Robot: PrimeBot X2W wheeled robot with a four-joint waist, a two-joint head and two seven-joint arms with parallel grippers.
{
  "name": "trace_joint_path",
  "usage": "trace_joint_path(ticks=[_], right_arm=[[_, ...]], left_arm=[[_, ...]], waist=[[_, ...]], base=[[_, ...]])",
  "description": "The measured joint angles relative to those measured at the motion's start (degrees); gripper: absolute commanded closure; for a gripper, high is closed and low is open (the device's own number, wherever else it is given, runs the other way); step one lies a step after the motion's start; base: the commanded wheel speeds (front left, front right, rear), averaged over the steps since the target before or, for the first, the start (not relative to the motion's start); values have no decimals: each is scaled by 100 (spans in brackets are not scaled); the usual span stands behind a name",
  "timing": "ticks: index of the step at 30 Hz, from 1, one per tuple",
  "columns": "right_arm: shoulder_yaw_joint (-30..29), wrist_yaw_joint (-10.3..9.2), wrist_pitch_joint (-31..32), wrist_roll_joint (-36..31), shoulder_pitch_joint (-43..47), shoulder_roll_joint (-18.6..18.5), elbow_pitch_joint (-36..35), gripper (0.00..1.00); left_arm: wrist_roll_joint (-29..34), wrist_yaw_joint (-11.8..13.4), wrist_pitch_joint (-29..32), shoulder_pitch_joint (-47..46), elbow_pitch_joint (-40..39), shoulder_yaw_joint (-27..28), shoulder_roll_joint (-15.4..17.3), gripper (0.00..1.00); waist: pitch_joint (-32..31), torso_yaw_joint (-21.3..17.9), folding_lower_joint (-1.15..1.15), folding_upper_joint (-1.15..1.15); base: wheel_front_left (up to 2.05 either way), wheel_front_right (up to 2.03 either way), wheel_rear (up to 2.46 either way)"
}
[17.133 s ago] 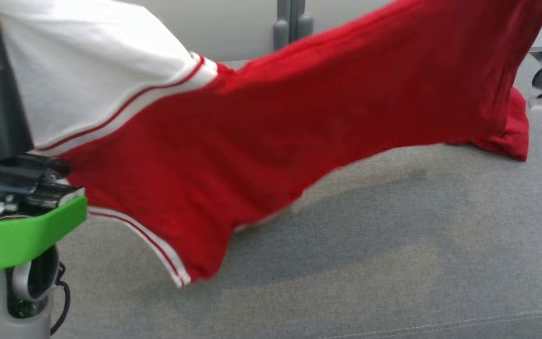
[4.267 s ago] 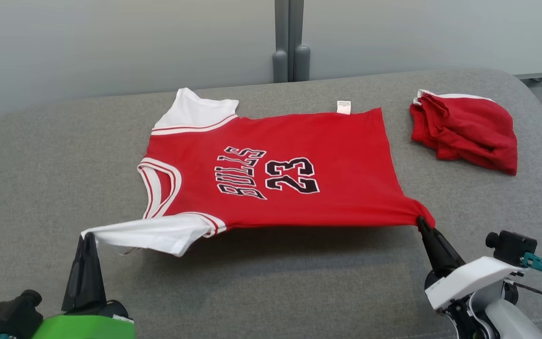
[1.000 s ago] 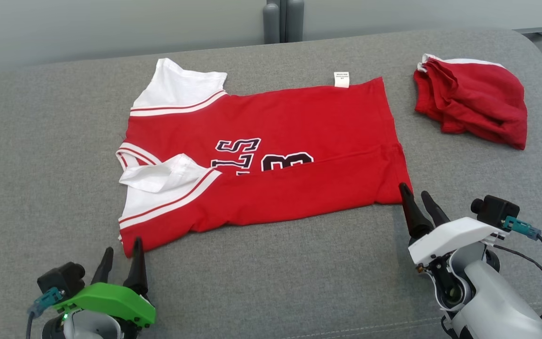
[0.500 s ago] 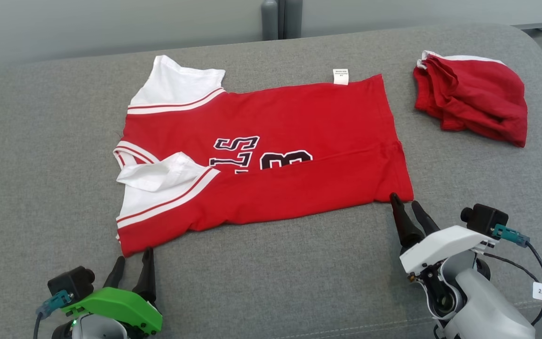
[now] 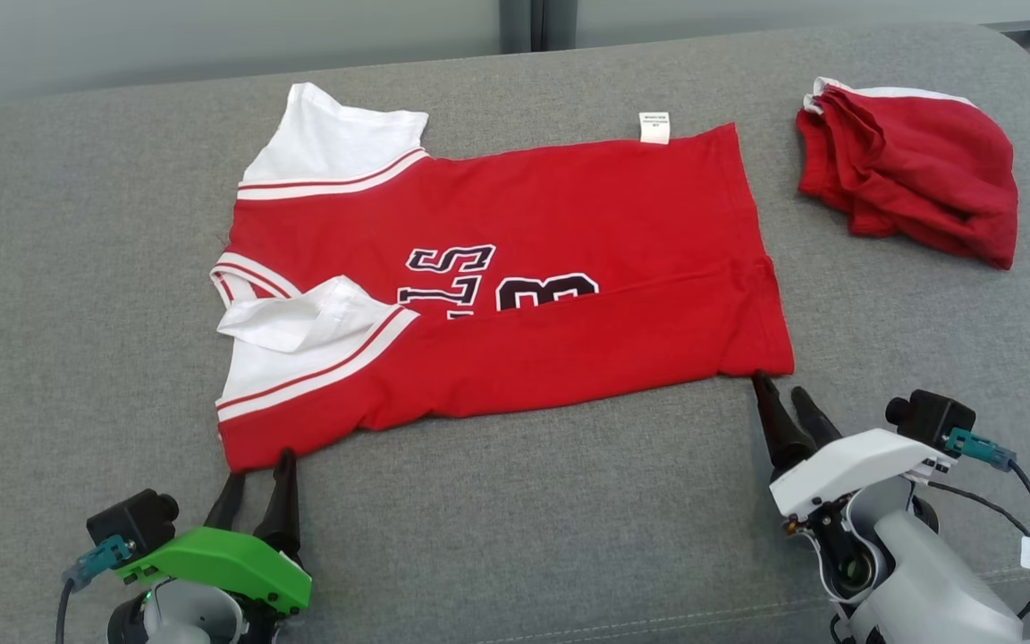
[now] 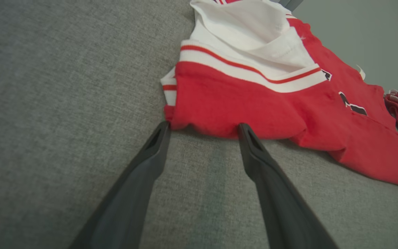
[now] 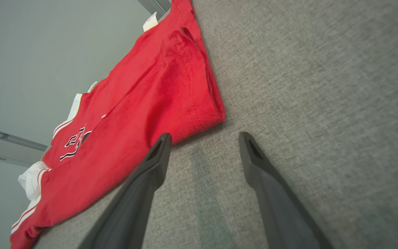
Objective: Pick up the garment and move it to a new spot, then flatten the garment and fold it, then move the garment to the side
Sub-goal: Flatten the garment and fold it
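Two garments lie on the grey fabric-covered counter (image 5: 515, 537) in the head view: a red basketball jersey with white sleeves and black lettering (image 5: 524, 224) spread across the middle, and a crumpled red garment with a white edge (image 5: 917, 170) well apart from it at the far right. The jersey has its neck toward the left and its hem toward the right. Its near long side is folded up over the front, so the lower half of the lettering and number is covered, and the near white sleeve lies on top of the fold. A small white label (image 5: 654, 127) sticks out at the far edge. The left gripper (image 5: 260, 467), under a green cover, sits at the jersey's near left corner with its jaws spread wide and empty. The right gripper (image 5: 777, 385), under a white cover, sits at the near right corner, jaws likewise wide and holding nothing. In the left wrist view, both dark fingertips come right up to the jersey's red folded edge just below the white striped band, with bare counter between them. In the right wrist view, one fingertip meets the stitched hem corner of the jersey, while the other is over bare counter beside it.
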Motion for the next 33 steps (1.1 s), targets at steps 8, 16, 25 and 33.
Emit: trace_joint_path(ticks=[8, 16, 25, 33], right_arm=[[15, 0, 8, 33, -225, 8, 203, 0], [26, 3, 18, 145, -350, 14, 370, 0], [65, 8, 22, 152, -604, 26, 564, 0], [152, 8, 69, 152, -803, 32, 690, 89]], left_arm=[[-123, 21, 24, -94, -60, -124, 0, 0], [-464, 48, -103, -189, -241, -149, -1, 9], [-464, 158, -210, -300, -267, -210, -1, 61], [-463, 209, -264, -402, -268, -345, -1, 100]], waist=[[63, 38, 0, 0], [107, 78, 0, 0], [168, 105, 0, 0], [223, 117, 0, 0]], base=[[0, 0, 0], [0, 0, 0], [0, 0, 0], [0, 0, 0]])
